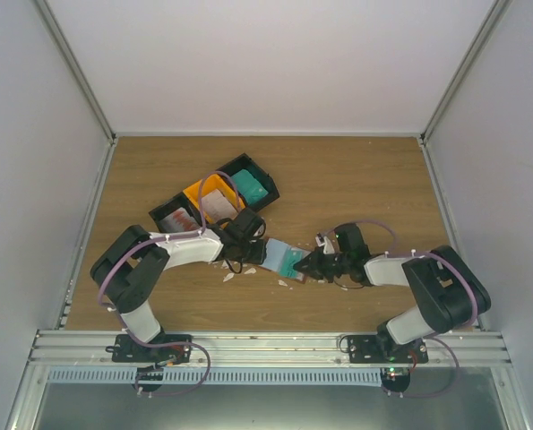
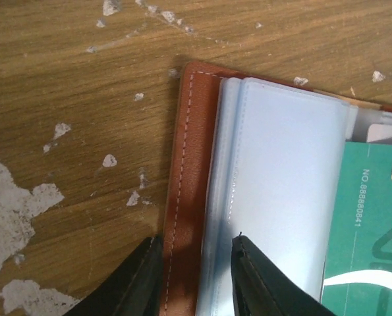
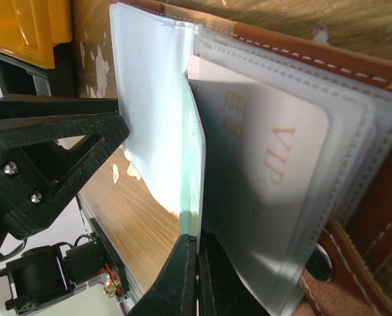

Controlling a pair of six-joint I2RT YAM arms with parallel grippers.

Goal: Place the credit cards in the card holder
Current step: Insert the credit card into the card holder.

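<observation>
A: Where is the holder (image 1: 273, 251) sitting?
B: It is lying open near the middle of the counter (image 1: 356, 179), a little toward 6 o'clock, between the two arms. The tray (image 1: 214, 199) is off toward 10 o'clock from it

A: And the pincers?
B: The right pincer (image 3: 197, 242) is closed, pinching the teal card (image 3: 192, 164) by its 3 o'clock end. The left pincer (image 2: 196, 245) is standing with fingers apart, straddling the holder's brown cover edge. It is not actually clamping that edge yet

A: What is the coming move turning on?
B: In the top view the card is reaching from the right pincer toward 9 o'clock, with its long axis running roughly 12 to 6 and its leading end at the clear sleeves (image 2: 281, 184). I am judging the right arm to be the feeder, pushing toward 9, with the left bracing the far side

A: Anything already in?
B: A white card (image 3: 275, 171) is showing inside one sleeve

A: Risk?
B: The sleeves are looking floppy, so the card may be slipping between pockets rather than into one
</observation>
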